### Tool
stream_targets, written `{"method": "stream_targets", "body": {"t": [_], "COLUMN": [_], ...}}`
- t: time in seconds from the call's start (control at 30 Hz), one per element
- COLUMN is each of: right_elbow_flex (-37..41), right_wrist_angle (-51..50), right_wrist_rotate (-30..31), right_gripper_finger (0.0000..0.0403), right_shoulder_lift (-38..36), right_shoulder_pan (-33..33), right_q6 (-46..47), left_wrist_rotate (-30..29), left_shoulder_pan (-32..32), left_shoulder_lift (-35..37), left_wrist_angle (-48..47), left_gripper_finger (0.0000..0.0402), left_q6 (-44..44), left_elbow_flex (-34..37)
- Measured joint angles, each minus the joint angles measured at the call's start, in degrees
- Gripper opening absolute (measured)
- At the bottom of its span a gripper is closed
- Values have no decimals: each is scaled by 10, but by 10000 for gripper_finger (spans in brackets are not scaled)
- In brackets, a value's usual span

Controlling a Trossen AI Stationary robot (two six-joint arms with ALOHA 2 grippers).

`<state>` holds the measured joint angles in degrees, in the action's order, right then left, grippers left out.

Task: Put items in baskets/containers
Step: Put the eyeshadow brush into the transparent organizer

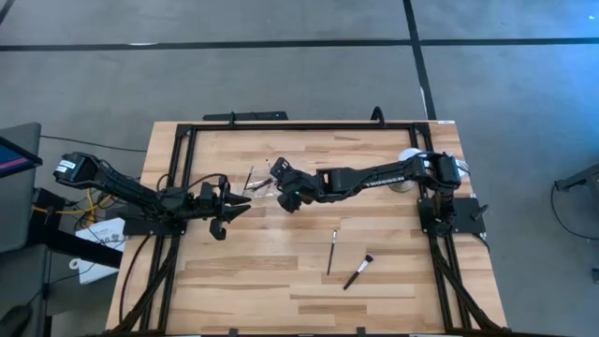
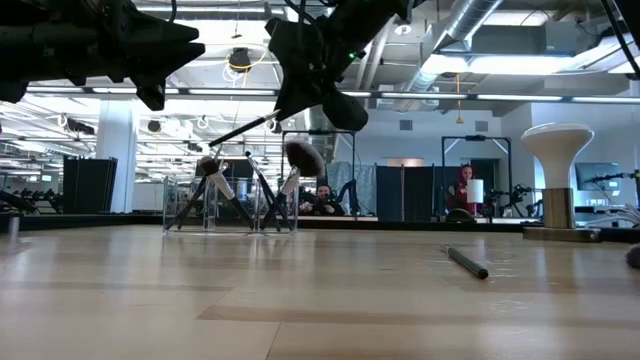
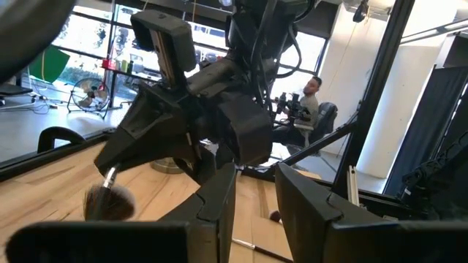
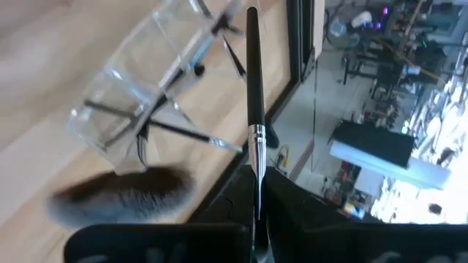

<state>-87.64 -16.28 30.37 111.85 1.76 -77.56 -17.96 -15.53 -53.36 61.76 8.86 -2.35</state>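
Note:
A clear plastic container (image 1: 259, 184) (image 2: 228, 205) stands left of the table's centre. Several slim brushes lean in it, one with a fluffy head (image 2: 303, 156). My right gripper (image 1: 280, 174) (image 2: 300, 100) hovers just above it, shut on a slim dark-handled brush (image 4: 254, 80). This brush's handle slants down over the container (image 4: 139, 102). Left of the container, my left gripper (image 1: 241, 204) (image 3: 252, 212) stands open with nothing between its fingers, pointing at the right gripper. Two more brushes (image 1: 331, 251) (image 1: 357, 271) lie flat on the table nearer the front. My right gripper pinches the brush between its two fingers at the narrow end just past the silver ferrule (image 4: 257, 183). The fingers lie along the brush, slanting down from the table's right. The brush is lifted clear. Its dark handle (image 2: 240, 132) points ahead and down toward the container.
A white flared, flat-topped piece on a stand (image 2: 557, 170) (image 1: 409, 157) sits at the table's far right, by the right arm's base. Black frame rails (image 1: 309, 124) run along the far edge and both sides. Bare wood lies along the near edge.

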Motion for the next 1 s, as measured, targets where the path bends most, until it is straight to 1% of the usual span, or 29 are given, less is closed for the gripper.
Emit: {"method": "stream_targets", "body": {"t": [0.13, 0.23, 0.3, 0.37, 0.47, 0.7, 0.87, 1.0], "right_elbow_flex": [0, 5, 6, 6, 12, 12, 12, 12], "right_wrist_angle": [0, 1, -1, 0, -2, 11, 48, 39], "right_wrist_rotate": [-9, 7, 31, 40, 31, 35, 29, 21], "right_gripper_finger": [11, 10, 9, 9, 13, 10, 12, 12], "right_shoulder_lift": [0, 0, 0, 0, 0, 0, 0, 0], "right_shoulder_pan": [-3, -11, -17, -23, -26, -8, -7, -13], "right_q6": [0, -2, -5, -23, -68, -103, -105, -98], "left_wrist_rotate": [0, 0, 0, 0, 0, 0, 0, 0], "left_shoulder_pan": [0, 0, 0, 0, 0, 0, 0, 0], "left_shoulder_lift": [0, 0, 0, 0, 0, 0, 0, 0], "left_wrist_angle": [0, 0, 0, 0, 0, 0, 0, 0], "left_gripper_finger": [95, 95, 95, 95, 95, 95, 95, 95], "left_q6": [0, 0, 0, 0, 0, 0, 0, 0], "left_elbow_flex": [0, 0, 0, 0, 0, 0, 0, 0]}}
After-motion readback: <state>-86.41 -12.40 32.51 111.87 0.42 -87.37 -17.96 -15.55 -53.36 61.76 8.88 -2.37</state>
